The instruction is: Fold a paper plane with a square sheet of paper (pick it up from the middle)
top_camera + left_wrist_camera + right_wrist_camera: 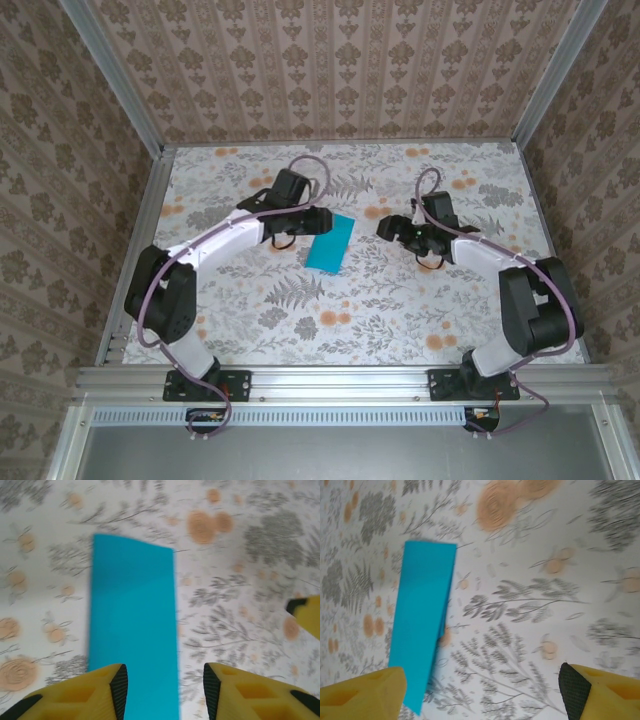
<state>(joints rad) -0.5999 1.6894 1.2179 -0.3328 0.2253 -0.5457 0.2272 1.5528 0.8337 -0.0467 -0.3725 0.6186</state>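
The sheet of paper (330, 243) is bright turquoise and lies on the floral tabletop as a narrow rectangle, apparently folded in half lengthwise. My left gripper (316, 222) hovers at its far left corner. In the left wrist view the paper (132, 630) runs under the gap of the left gripper (165, 692), close to the left finger (100, 692); the jaws stand apart and touch nothing. My right gripper (386, 227) sits to the paper's right, clear of it. In the right wrist view the paper (422, 620) lies at the left, and the right gripper (482, 695) is wide open.
The floral-patterned tabletop (400, 300) is bounded by aluminium rails and wallpapered walls at the left, right and back. The two grippers face each other across a short gap; the right gripper's yellow fingertip (307, 615) shows at the edge of the left wrist view.
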